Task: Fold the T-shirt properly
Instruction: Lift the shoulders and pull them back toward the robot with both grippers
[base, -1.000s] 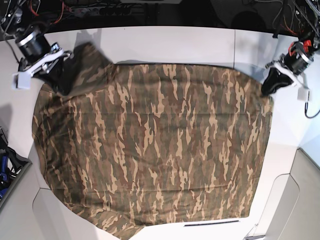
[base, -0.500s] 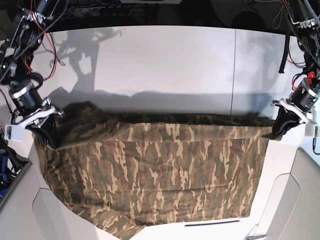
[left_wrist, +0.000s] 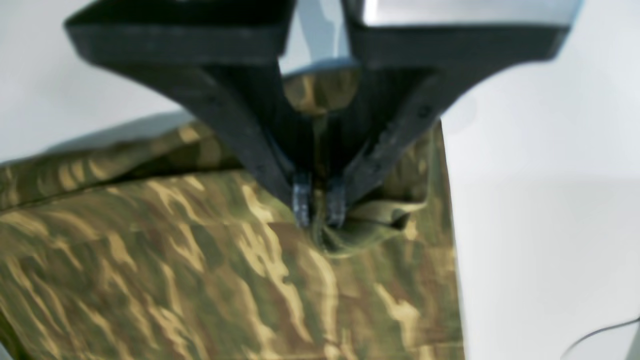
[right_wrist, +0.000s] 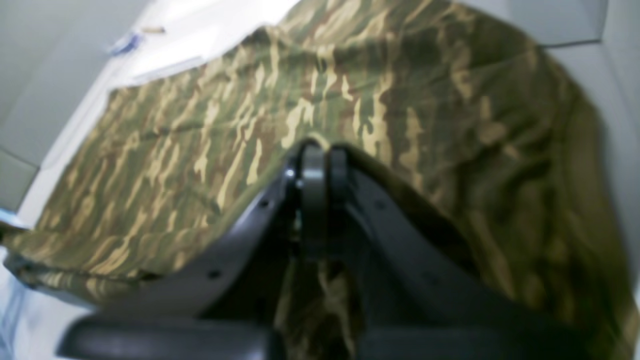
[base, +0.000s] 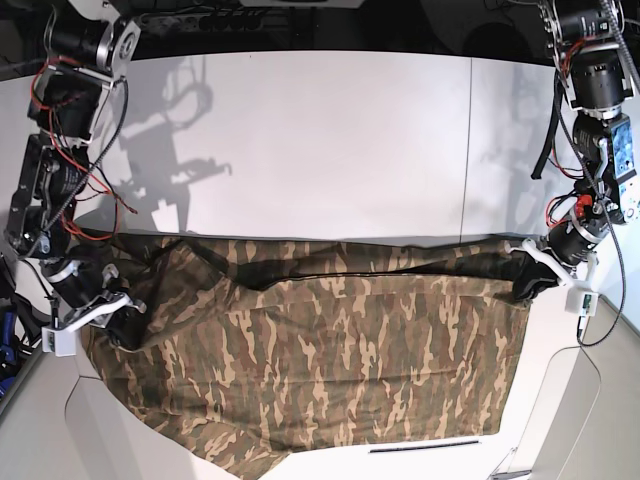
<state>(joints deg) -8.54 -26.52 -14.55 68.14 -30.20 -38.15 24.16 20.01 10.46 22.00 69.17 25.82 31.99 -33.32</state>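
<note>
The camouflage T-shirt (base: 330, 370) lies on the white table (base: 320, 140), its far part doubled over toward the front, with a fold line running across near the back edge. My left gripper (base: 528, 282) is at the shirt's right corner. In the left wrist view it (left_wrist: 320, 205) is shut on a bunched bit of the shirt (left_wrist: 150, 260). My right gripper (base: 122, 325) is at the shirt's left corner. In the right wrist view it (right_wrist: 317, 155) is shut on the shirt's edge (right_wrist: 200, 150). No neck label shows.
A dark bin (base: 8, 350) sits at the left edge. Cables and arm bases line the back of the table. A seam (base: 466, 140) runs down the table on the right. A thin black strip (base: 420, 446) lies at the front edge by the shirt's hem.
Both grippers have moved toward the front, dragging the shirt's far edge with them. The shirt has gone from held up by its far edge to doubled over, and more bare table shows behind it.
</note>
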